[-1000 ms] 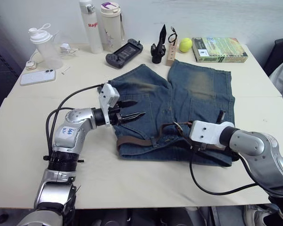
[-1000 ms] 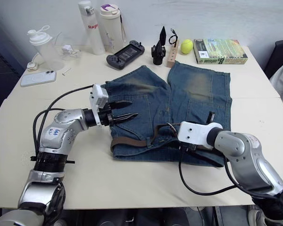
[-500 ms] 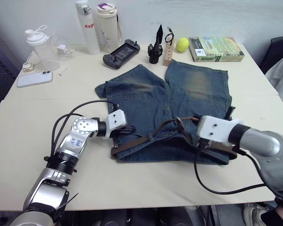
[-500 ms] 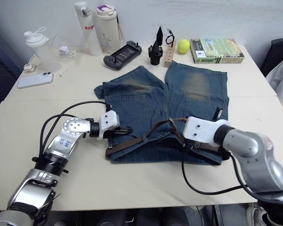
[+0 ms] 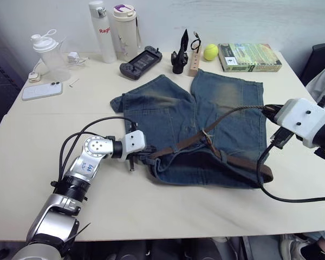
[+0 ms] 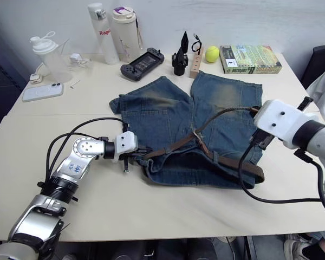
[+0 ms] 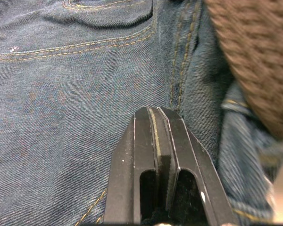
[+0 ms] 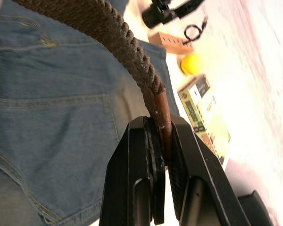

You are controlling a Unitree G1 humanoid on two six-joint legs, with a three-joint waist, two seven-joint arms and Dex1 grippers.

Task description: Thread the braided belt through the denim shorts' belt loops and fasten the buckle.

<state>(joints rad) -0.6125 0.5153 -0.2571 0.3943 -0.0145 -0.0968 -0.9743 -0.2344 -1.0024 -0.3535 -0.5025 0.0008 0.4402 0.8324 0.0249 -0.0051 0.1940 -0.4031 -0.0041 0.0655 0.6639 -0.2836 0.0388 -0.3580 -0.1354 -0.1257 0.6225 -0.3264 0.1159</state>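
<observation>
Threading is under way, judging by the layout: the shorts (image 5: 206,122) lie flat on a table (image 5: 151,211), waistband toward the robot, and the belt (image 5: 180,145) runs along the waistband from the robot's left corner. Near the middle it rises off the cloth, angling up toward the right gripper (image 5: 269,111). That gripper is closed on the belt's smooth leather tip, holding it raised over the right leg of the shorts. The left gripper (image 6: 142,154) sits at the left waistband corner, fingers (image 7: 153,141) pressed together on a fold of denim, pinning the shorts. A further strip of belt lies along the right waistband; the buckle is visible near the middle. Next, the tip probably needs bringing back toward the middle, as it is already through the buckle, while the left gripper lets go and moves to the buckle.
</observation>
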